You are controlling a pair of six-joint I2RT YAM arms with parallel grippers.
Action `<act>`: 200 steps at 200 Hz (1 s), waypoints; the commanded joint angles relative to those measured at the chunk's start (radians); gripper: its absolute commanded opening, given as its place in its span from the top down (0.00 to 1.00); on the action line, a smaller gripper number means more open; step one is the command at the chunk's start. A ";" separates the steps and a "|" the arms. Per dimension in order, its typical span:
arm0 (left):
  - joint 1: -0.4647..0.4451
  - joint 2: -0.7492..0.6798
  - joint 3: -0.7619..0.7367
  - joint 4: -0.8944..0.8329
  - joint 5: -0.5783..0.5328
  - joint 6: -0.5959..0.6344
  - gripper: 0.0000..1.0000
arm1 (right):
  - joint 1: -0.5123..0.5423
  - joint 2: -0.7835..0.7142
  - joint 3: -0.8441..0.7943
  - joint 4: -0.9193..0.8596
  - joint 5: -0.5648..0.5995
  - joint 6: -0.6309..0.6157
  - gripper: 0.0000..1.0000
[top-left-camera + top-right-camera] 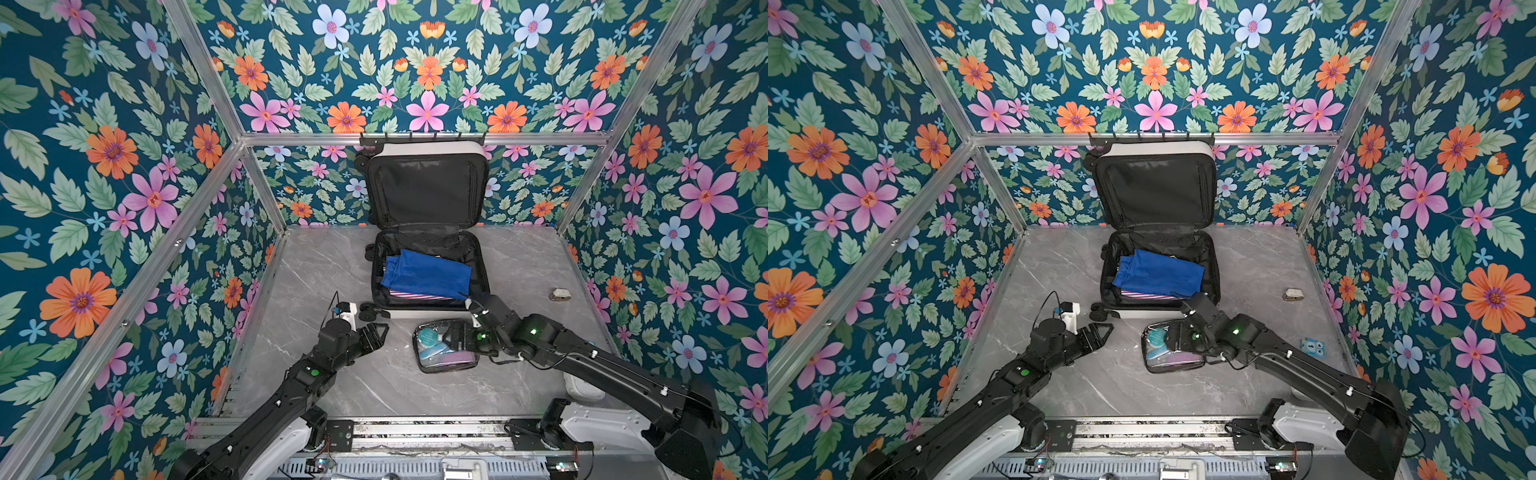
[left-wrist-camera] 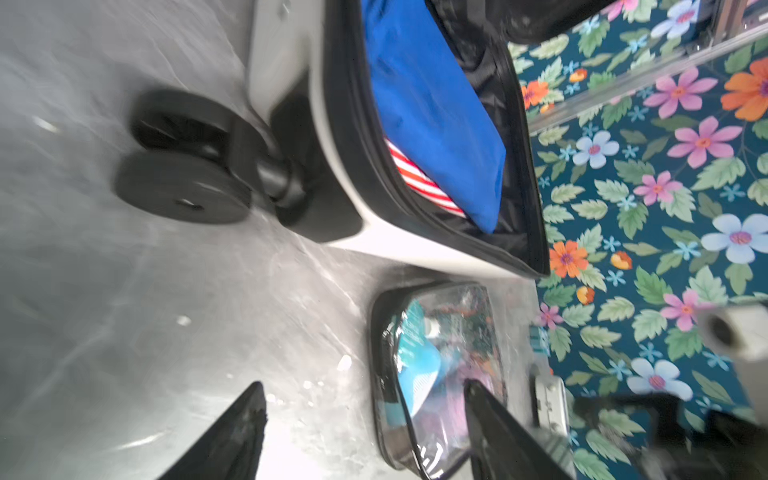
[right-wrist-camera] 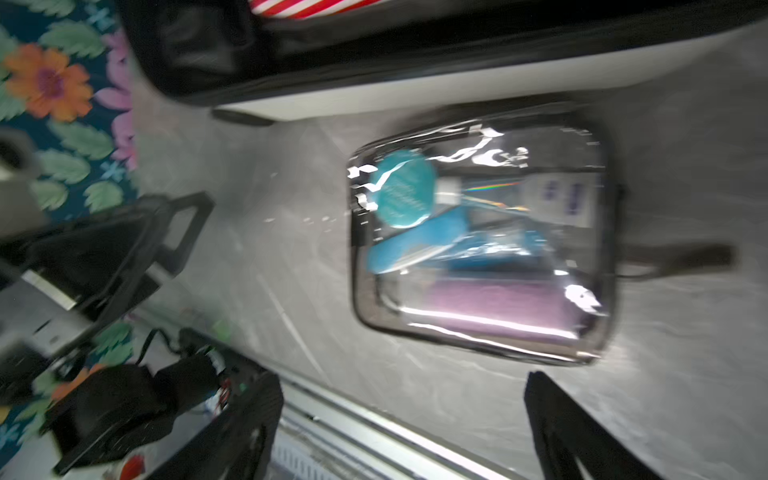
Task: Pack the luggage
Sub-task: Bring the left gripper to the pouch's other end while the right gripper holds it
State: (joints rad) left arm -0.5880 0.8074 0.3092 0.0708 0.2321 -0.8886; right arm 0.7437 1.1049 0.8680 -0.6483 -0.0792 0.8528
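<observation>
The luggage is a white suitcase lying open at the back middle, with its black-lined lid upright against the wall. A blue cloth lies in its base over a red-and-white striped piece. A clear black-edged pouch lies on the table just in front of it. My right gripper hovers open over the pouch's right part, empty. My left gripper stands open to the left of the pouch, holding nothing.
The suitcase's black wheels stick out at its front left corner, close to my left gripper. A small pale object lies by the right wall and a blue card nearer the front. Floral walls close in three sides.
</observation>
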 commanded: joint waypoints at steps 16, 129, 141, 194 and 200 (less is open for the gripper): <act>-0.112 0.121 0.044 0.116 -0.080 -0.034 0.26 | -0.258 -0.106 -0.166 0.050 -0.171 -0.053 0.12; -0.251 0.469 0.117 0.301 -0.049 -0.112 0.47 | -0.322 0.097 -0.259 0.301 -0.326 -0.083 0.39; -0.258 0.497 0.117 0.314 -0.042 -0.119 0.49 | -0.322 0.110 -0.260 0.312 -0.332 -0.083 0.43; -0.281 0.605 0.128 0.403 -0.004 -0.145 0.60 | -0.309 0.153 -0.274 0.357 -0.343 -0.077 0.56; -0.283 0.617 0.134 0.412 0.002 -0.146 0.63 | -0.302 0.159 -0.274 0.362 -0.343 -0.073 0.58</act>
State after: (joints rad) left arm -0.8658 1.3907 0.4271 0.4042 0.2077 -1.0214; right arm 0.4263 1.2499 0.5961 -0.3298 -0.4114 0.7803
